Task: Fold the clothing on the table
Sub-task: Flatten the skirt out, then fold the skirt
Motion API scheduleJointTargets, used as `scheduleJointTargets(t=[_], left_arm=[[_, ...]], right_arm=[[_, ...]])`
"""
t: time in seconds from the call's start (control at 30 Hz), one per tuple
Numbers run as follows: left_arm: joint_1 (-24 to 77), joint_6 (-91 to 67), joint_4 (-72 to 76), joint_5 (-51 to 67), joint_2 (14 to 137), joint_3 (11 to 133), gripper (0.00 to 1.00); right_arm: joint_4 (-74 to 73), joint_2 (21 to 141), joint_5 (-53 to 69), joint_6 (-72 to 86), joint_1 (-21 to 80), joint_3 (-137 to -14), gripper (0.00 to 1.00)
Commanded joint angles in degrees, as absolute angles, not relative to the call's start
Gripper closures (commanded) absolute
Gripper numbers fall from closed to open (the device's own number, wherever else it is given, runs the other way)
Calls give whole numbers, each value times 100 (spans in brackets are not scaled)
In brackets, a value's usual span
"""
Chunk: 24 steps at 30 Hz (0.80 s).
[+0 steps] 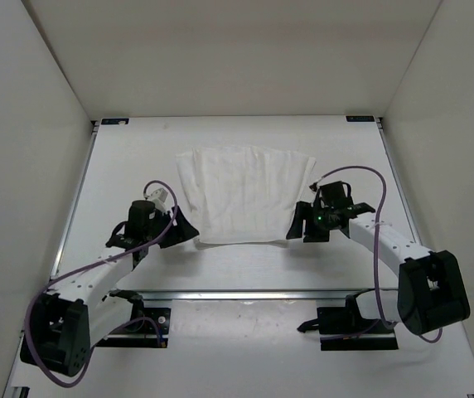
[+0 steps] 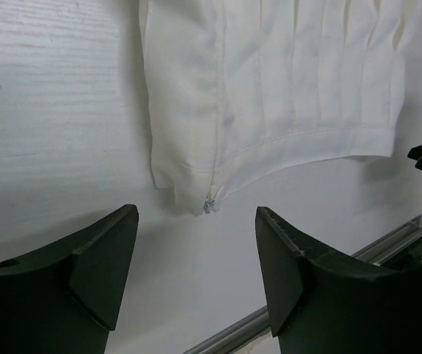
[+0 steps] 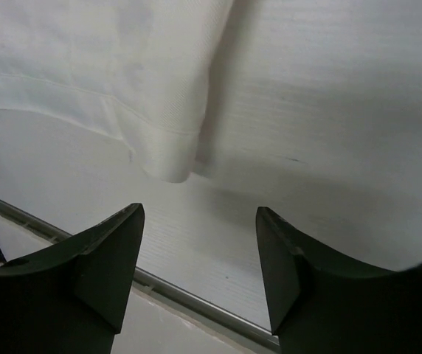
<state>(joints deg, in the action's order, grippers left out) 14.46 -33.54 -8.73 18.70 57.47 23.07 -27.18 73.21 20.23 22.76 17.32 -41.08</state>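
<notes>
The white clothing (image 1: 245, 195) lies flat in the middle of the table (image 1: 121, 166), a folded ribbed rectangle. My left gripper (image 1: 189, 233) sits at its near left corner, open, with nothing between the fingers. In the left wrist view that corner of the clothing (image 2: 270, 96) lies just beyond my left gripper (image 2: 196, 214), apart from it. My right gripper (image 1: 297, 226) is at the near right corner, open and empty too. Seen from the right wrist, the hemmed corner of the clothing (image 3: 100, 88) rests on the table a little ahead of my right gripper (image 3: 200, 214).
A metal rail (image 1: 245, 293) crosses the table just in front of the arm bases. White walls enclose the table on the left, right and back. Black brackets (image 1: 114, 121) mark the far corners.
</notes>
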Motion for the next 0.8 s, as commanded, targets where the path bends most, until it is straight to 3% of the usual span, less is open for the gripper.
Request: scheduleJointTargets(t=[0.0,0.23,0.77], left_arm=[[1748,-3270,-721,1636,6037,2478,24],[2082,-2874,-1239,1337,6723,3321,38],[3023,-2329,-2671,9,7892,4667,41]], right_arm=[[-2057,7058,2136,2549,1618,-3868,40],[-2074,7093,2127,2461,1529,-3718,38],[-1951,7058,2100,2522,1582,-3428,38]])
